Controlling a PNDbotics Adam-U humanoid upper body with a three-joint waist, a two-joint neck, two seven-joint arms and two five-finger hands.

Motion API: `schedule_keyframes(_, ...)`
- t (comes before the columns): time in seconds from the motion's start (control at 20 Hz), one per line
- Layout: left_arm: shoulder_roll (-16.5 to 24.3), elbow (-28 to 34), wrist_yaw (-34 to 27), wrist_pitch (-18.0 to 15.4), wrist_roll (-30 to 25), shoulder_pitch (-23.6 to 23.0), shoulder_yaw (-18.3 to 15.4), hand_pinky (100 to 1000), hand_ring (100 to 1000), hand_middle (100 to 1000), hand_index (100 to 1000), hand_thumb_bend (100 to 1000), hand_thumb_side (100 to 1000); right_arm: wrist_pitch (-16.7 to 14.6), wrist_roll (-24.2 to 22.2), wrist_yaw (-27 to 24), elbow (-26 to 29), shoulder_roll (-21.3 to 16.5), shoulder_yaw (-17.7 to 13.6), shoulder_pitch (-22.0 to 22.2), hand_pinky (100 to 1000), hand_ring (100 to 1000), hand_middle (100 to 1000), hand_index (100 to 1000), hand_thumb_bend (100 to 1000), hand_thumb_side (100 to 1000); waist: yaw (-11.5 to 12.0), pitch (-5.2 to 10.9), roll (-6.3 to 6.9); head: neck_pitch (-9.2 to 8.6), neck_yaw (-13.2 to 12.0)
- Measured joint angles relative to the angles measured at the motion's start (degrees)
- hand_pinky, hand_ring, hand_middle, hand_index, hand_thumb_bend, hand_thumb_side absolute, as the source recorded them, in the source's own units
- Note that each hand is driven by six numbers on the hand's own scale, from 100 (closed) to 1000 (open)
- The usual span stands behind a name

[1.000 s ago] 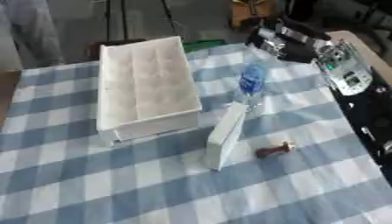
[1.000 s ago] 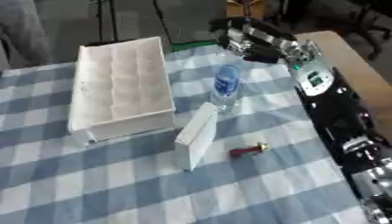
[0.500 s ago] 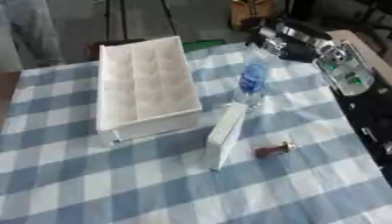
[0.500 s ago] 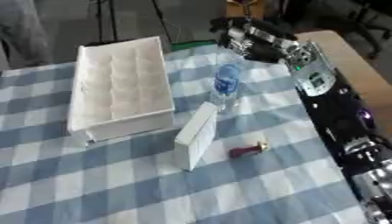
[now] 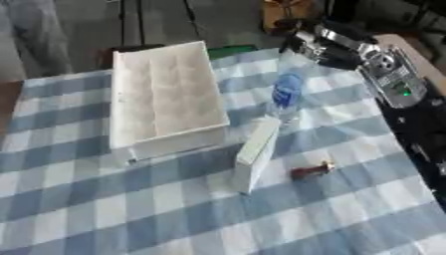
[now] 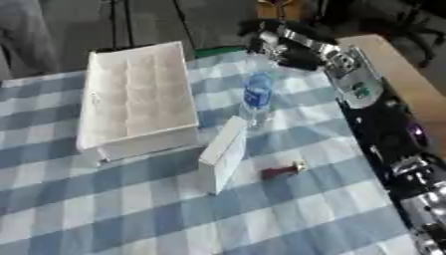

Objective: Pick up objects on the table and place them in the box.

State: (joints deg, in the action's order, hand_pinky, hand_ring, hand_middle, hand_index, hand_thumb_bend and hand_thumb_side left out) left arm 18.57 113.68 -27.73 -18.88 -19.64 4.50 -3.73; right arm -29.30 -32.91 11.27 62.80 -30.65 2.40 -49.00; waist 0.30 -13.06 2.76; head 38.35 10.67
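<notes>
While the right hand point(image 5: 306, 42) had stayed near the bottle point(image 5: 285, 93) just below it, fingers open and empty, nothing had reached the box point(image 5: 162, 97).

Right hand point(image 6: 280, 44) by clear bottle point(image 6: 257, 94), white box point(image 6: 139, 97) on checked cloth point(image 6: 131, 204).

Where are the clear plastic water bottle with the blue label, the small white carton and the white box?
Clear plastic water bottle point(image 5: 286, 93), left eye view, blue label.
Small white carton point(image 5: 255, 155), left eye view, side face.
White box point(image 5: 122, 104), left eye view, left rim.
</notes>
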Motion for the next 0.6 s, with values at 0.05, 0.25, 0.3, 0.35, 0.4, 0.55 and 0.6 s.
schedule_keyframes(0.05,0.00,0.00,0.00,0.01,-0.02,0.00,0.00,528,722,776,879,712,665,0.23,-0.04,-0.26,0.04,0.00,-0.09,-0.19,813,721,864,982,100,888,0.00,0.00,0.00,0.00,0.00)
schedule_keyframes(0.25,0.00,0.00,0.00,0.09,-0.13,0.00,0.01,528,722,776,879,713,665,1.02,-0.16,-1.17,0.37,-0.01,-0.26,-0.86,813,721,864,982,100,879,-0.01,0.00,0.00,0.00,0.00)
schedule_keyframes(0.3,0.00,0.00,0.00,0.09,-0.14,0.00,0.01,528,722,776,879,713,665,1.18,-0.21,-1.37,0.43,-0.02,-0.26,-0.93,813,721,864,982,100,879,-0.01,0.00,0.00,0.00,0.00)
schedule_keyframes(0.35,0.00,0.00,0.00,0.08,-0.14,-0.01,0.01,528,722,776,879,713,665,1.31,-0.20,-1.57,0.54,-0.02,-0.26,-0.93,814,722,864,982,100,872,-0.01,0.00,0.00,0.00,0.00)
schedule_keyframes(0.4,0.00,0.00,0.00,0.08,-0.15,-0.01,0.01,528,722,776,879,713,665,1.45,-0.17,-1.76,0.70,-0.02,-0.27,-0.94,814,722,864,982,100,872,-0.01,0.00,0.00,0.00,0.00)
schedule_keyframes(0.55,0.00,0.00,0.00,0.07,-0.15,-0.01,0.01,528,723,776,879,714,665,1.70,-0.03,-1.91,0.96,-0.03,-0.35,-0.95,816,724,864,981,100,816,-0.01,0.00,0.00,0.00,0.00)
schedule_keyframes(0.6,0.00,0.00,0.00,0.07,-0.15,-0.01,0.01,527,723,776,879,714,665,1.76,0.08,-1.90,0.99,-0.04,-0.46,-0.95,816,724,865,981,100,865,-0.01,0.00,0.00,0.00,0.00)
